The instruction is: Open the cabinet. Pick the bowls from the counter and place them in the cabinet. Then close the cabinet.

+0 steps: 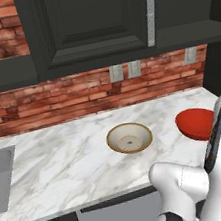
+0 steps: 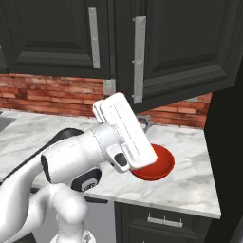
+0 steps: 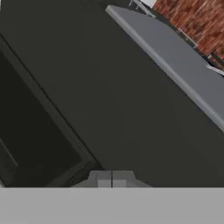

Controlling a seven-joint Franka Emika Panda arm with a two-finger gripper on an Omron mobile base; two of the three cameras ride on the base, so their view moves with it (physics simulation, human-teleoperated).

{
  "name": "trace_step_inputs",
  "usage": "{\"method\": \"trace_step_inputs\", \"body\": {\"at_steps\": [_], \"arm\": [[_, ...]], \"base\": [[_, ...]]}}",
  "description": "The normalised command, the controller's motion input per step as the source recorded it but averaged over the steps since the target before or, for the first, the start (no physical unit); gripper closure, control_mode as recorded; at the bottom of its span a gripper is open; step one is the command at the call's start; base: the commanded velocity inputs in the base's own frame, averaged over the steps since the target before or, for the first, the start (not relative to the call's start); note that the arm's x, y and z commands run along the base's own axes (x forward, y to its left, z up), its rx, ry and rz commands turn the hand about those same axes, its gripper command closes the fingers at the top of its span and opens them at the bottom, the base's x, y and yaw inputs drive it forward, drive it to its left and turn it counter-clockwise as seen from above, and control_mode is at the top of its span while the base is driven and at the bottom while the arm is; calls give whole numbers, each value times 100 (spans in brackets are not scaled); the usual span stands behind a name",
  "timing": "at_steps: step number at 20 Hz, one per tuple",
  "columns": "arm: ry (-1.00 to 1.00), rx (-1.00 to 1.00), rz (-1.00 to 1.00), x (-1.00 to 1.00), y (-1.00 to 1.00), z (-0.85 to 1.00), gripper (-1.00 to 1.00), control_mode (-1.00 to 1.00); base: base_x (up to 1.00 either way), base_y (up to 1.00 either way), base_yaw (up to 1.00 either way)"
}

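Cabinet (image 2: 180, 47): we see a door swung partly out, handle (image 2: 139, 59) beside our hand.
Gripper (image 3: 112, 178): tips pinched together, empty, facing the door panel.
Bowls: tan (image 1: 129, 138) and red (image 1: 196, 123) wait on the counter (image 1: 65, 160).

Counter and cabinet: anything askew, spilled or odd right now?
Nothing stands out. The tan bowl and red bowl sit upright on the counter, apart, nothing spilled. The cabinet doors look intact.
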Motion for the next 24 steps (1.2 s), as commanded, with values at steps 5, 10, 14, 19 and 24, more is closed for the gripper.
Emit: {"method": "trace_step_inputs", "body": {"at_steps": [5, 10, 14, 19, 24], "arm": [[-45, -9, 0, -100, 62, 8, 100, -100], [-26, -19, 0, -64, 100, 32, 100, -100], [-10, -25, -11, 13, 100, 15, 100, -100], [-1, -23, -16, 34, 100, 2, -100, -100], [11, -18, -8, 68, 85, 0, -100, -100]], "base": [[0, 0, 0], [0, 0, 0], [0, 0, 0], [0, 0, 0], [0, 0, 0]]}}
